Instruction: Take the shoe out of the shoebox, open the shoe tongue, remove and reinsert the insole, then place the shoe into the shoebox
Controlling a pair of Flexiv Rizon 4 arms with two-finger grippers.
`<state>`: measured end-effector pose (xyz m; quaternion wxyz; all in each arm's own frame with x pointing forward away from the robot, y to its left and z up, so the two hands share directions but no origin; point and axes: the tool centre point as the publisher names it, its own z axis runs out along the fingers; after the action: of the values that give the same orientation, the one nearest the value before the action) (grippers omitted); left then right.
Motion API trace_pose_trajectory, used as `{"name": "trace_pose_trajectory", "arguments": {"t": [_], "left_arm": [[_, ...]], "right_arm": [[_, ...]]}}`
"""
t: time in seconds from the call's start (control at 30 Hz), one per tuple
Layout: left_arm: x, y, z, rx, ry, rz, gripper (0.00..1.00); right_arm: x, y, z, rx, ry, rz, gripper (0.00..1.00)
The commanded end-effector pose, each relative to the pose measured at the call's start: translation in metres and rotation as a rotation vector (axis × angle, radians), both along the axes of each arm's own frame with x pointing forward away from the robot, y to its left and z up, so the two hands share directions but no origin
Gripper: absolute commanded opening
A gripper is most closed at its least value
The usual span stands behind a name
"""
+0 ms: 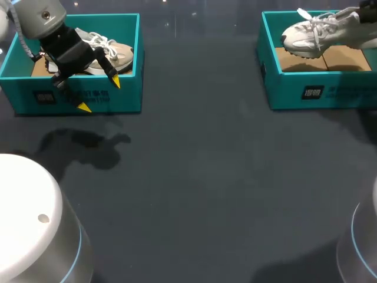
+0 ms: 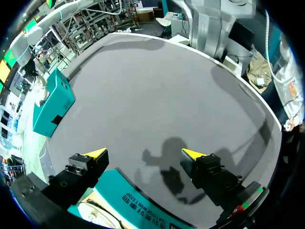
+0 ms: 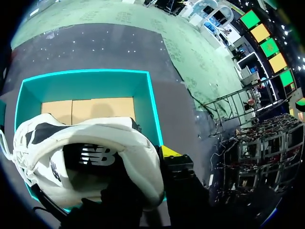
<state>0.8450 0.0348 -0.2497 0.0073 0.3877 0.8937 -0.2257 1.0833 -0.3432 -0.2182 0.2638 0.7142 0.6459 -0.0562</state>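
Observation:
A white shoe (image 1: pixel 306 35) hangs tilted over the right teal shoebox (image 1: pixel 318 91), toe toward the box's left end. My right gripper (image 1: pixel 362 16) holds it by the heel. In the right wrist view the gripper (image 3: pixel 157 160) is shut on the shoe's (image 3: pixel 95 143) heel collar, with one yellow fingertip (image 3: pixel 167 151) outside and the other hidden inside. The box's cardboard floor (image 3: pixel 90 109) shows below. My left gripper (image 1: pixel 100 94) stands open above the front wall of the left teal shoebox (image 1: pixel 126 97), where a beige shoe (image 1: pixel 118 54) lies. Nothing is between its fingers (image 2: pixel 97 153).
Dark table surface (image 1: pixel 206 177) stretches between and in front of the two boxes. In the left wrist view the left box's front wall (image 2: pixel 138 200) lies under the gripper, and the right box (image 2: pixel 52 102) stands off at the left edge, across the table.

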Motion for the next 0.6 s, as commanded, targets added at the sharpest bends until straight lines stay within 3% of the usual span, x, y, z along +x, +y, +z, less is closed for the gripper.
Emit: {"name": "trace_pose_trajectory", "arguments": {"t": [0.03, 0.17, 0.23, 0.27, 0.6], "left_arm": [[0.000, 0.000, 0.000, 0.002, -0.001, -0.001, 1.00], [0.000, 0.000, 0.000, 0.002, -0.001, -0.001, 1.00], [0.000, 0.000, 0.000, 0.002, -0.001, -0.001, 1.00], [0.000, 0.000, 0.000, 0.002, -0.001, -0.001, 1.00], [0.000, 0.000, 0.000, 0.002, -0.001, -0.001, 1.00]], "right_arm": [[-0.008, -0.004, -0.020, 0.016, -0.006, 0.000, 0.00], [-0.018, -0.003, -0.031, 0.026, -0.012, 0.003, 0.00], [-0.022, 0.000, -0.035, 0.026, -0.084, 0.057, 0.00], [-0.024, 0.000, -0.037, 0.079, -0.119, 0.073, 0.00], [-0.024, 0.000, -0.037, 0.079, -0.119, 0.073, 0.00]]}}
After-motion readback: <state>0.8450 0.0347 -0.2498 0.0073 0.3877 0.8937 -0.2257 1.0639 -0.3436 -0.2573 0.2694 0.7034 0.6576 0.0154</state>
